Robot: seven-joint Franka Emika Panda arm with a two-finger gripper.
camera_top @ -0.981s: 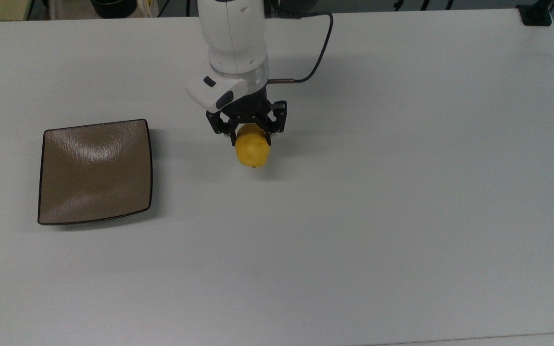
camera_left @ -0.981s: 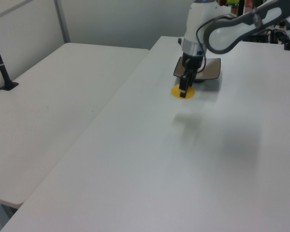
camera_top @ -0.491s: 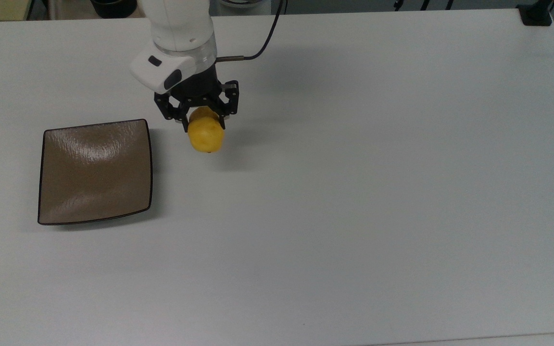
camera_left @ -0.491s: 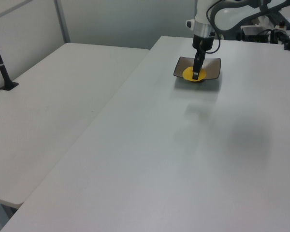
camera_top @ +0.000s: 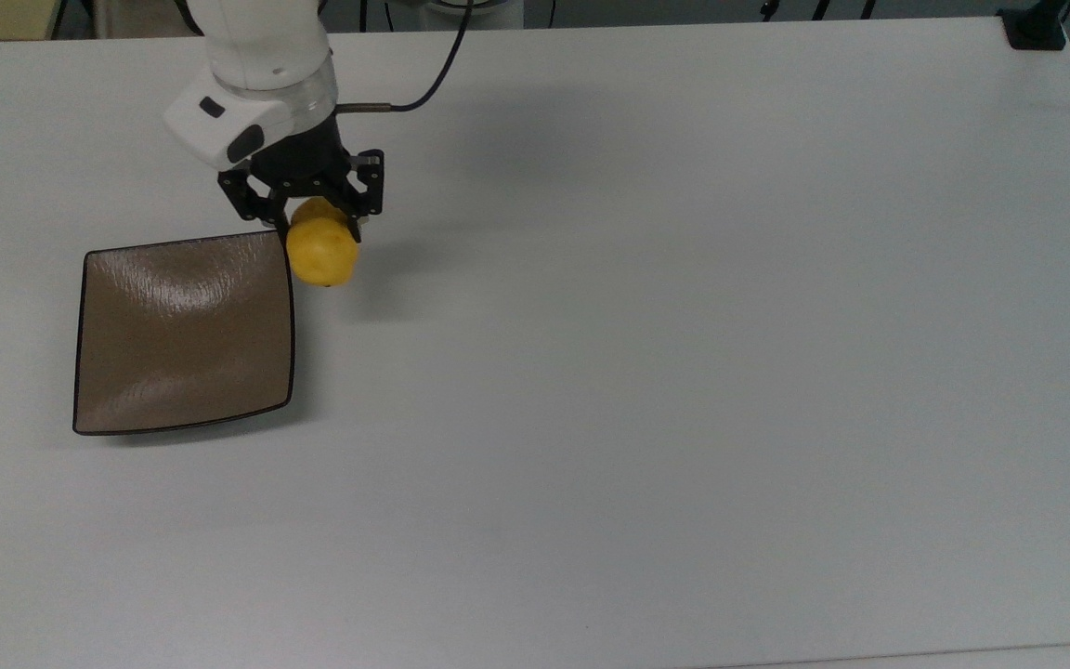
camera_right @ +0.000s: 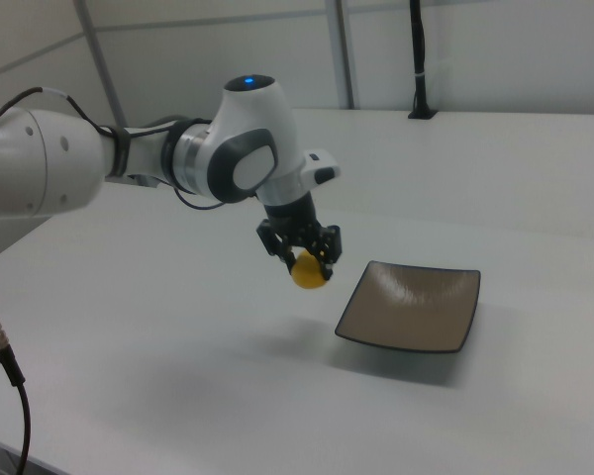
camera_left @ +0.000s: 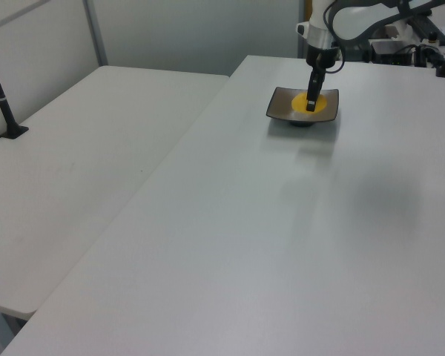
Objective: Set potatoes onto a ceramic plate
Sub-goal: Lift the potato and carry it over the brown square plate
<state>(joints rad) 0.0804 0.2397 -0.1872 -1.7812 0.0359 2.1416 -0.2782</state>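
Observation:
My gripper (camera_top: pixel 317 228) is shut on the bright-yellow potato (camera_top: pixel 322 253), holding it in the air above the table. In the top view the potato hangs just past the upper right corner of the square brown ceramic plate (camera_top: pixel 184 333). The right view shows the gripper (camera_right: pixel 309 259) with the potato (camera_right: pixel 308 270) to the left of the plate (camera_right: pixel 413 305) and higher than it. In the left view the potato (camera_left: pixel 314 101) lines up in front of the plate (camera_left: pixel 291 104), with a black finger across it.
The white table (camera_top: pixel 684 372) stretches wide to the top view's right. A black cable (camera_top: pixel 424 84) runs from the wrist toward the back edge. A black clamp post (camera_left: pixel 4 104) stands on the neighbouring table in the left view.
The arm has carried the potato steadily toward the top view's left and slightly back, from mid-table to the plate's upper right corner. The grip stayed shut. The plate has not moved.

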